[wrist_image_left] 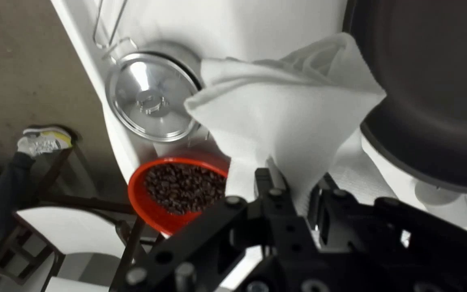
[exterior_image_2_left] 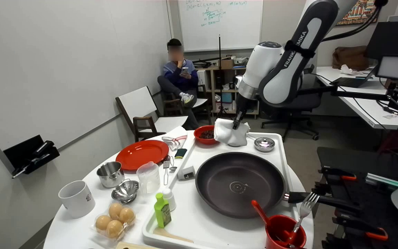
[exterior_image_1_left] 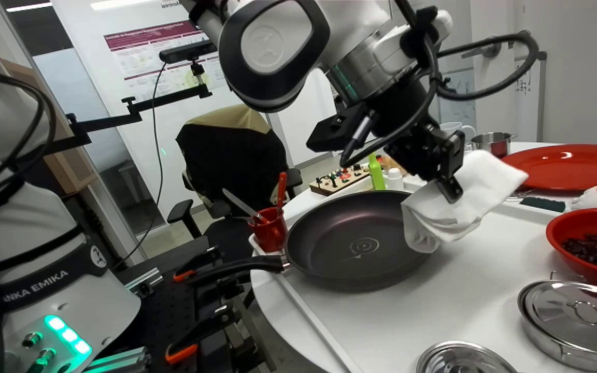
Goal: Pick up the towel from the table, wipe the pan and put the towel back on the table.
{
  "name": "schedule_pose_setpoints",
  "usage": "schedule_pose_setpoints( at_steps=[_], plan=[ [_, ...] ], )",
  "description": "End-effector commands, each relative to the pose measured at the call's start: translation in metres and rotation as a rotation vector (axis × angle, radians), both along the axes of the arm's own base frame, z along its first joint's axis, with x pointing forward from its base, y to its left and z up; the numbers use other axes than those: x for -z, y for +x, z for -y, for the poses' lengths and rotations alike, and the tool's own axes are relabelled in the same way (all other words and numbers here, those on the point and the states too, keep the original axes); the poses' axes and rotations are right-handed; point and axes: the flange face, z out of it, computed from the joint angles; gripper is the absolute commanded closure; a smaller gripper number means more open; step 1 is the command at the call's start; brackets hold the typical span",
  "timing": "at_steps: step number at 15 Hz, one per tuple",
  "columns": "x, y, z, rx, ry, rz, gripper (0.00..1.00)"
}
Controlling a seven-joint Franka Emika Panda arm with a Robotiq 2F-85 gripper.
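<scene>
The white towel point(exterior_image_1_left: 487, 178) hangs bunched from my gripper point(exterior_image_1_left: 452, 190) in both exterior views point(exterior_image_2_left: 227, 133). In the wrist view the towel point(wrist_image_left: 294, 109) runs between the two fingers point(wrist_image_left: 297, 180), which are shut on it. The dark pan point(exterior_image_2_left: 240, 173) lies flat on the white tray, its inside facing up and its handle pointing towards the robot base. In an exterior view the towel overlaps the rim of the pan point(exterior_image_1_left: 350, 254) on the side away from the handle. In the wrist view it is beside the pan point(wrist_image_left: 440, 81), one corner overlapping the rim. Contact cannot be told.
A red bowl of dark beans point(wrist_image_left: 136, 190) and a lidded steel pot point(wrist_image_left: 152, 101) stand close to the towel. A red cup with utensils point(exterior_image_2_left: 285, 228) stands near the pan handle. The white tray point(exterior_image_2_left: 282, 147) has a raised rim. A red plate point(exterior_image_2_left: 143, 154) lies beside it.
</scene>
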Motion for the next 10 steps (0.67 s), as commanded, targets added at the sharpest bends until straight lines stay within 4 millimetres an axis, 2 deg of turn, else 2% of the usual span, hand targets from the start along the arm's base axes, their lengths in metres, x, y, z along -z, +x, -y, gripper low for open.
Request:
schedule_pose_setpoints(
  at_steps=[1, 5, 10],
  plan=[
    [0.017, -0.031, -0.001, 0.006, 0.023, -0.12, 0.92],
    [0.033, -0.051, 0.009, 0.049, 0.031, -0.193, 0.92],
    [0.036, -0.057, 0.024, 0.083, 0.023, -0.215, 0.92]
  ],
)
